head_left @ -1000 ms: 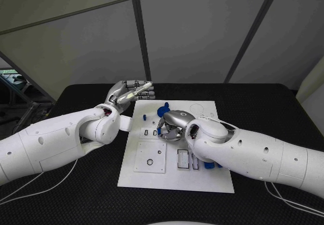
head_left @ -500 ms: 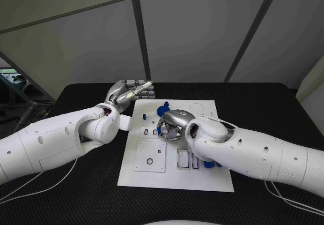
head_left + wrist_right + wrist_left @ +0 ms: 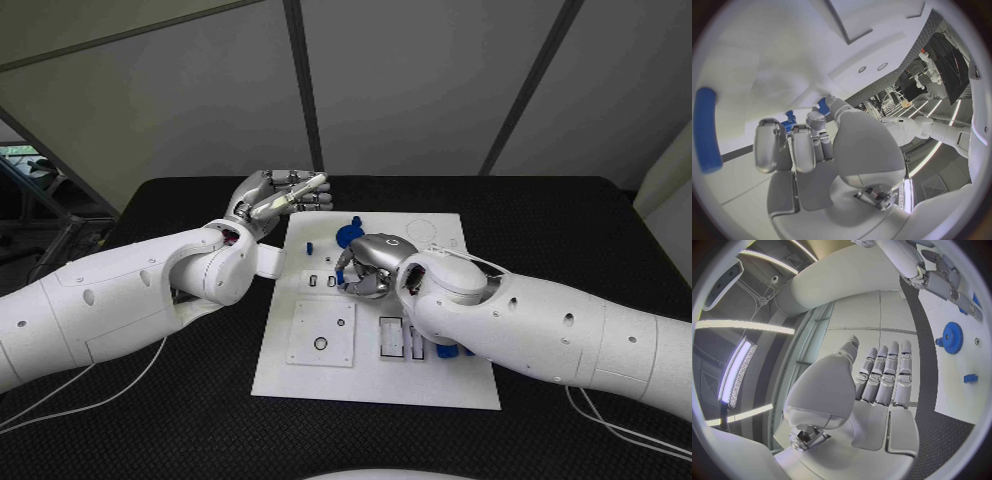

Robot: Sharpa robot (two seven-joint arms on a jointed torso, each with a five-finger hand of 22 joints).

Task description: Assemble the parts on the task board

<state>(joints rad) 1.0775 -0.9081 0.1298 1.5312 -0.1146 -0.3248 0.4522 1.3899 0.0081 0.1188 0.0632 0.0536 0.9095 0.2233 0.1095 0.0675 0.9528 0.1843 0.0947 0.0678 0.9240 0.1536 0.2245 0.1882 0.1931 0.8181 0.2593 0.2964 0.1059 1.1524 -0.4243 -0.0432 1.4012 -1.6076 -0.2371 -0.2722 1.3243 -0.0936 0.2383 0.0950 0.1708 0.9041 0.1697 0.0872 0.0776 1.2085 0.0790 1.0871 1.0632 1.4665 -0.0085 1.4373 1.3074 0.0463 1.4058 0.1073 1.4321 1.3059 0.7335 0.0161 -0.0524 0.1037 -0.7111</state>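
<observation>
The white task board [image 3: 378, 340] lies in the middle of the black table. My right hand [image 3: 372, 263] is low over the board's middle with its fingers [image 3: 770, 145] curled down. A small blue part [image 3: 789, 121] shows at their tips; I cannot tell whether they grip it. Just beyond this hand a blue gear [image 3: 351, 236] [image 3: 952, 337] stands on the board, with a small blue block [image 3: 971, 378] near it. My left hand [image 3: 280, 196] [image 3: 879, 375] is raised off the board's far left corner, fingers straight and together, holding nothing.
A blue oblong part [image 3: 706, 129] lies on the board near my right hand. More blue parts [image 3: 449, 351] sit by the right forearm at the board's near right. A smaller white plate with a black ring [image 3: 319, 346] lies at the near left.
</observation>
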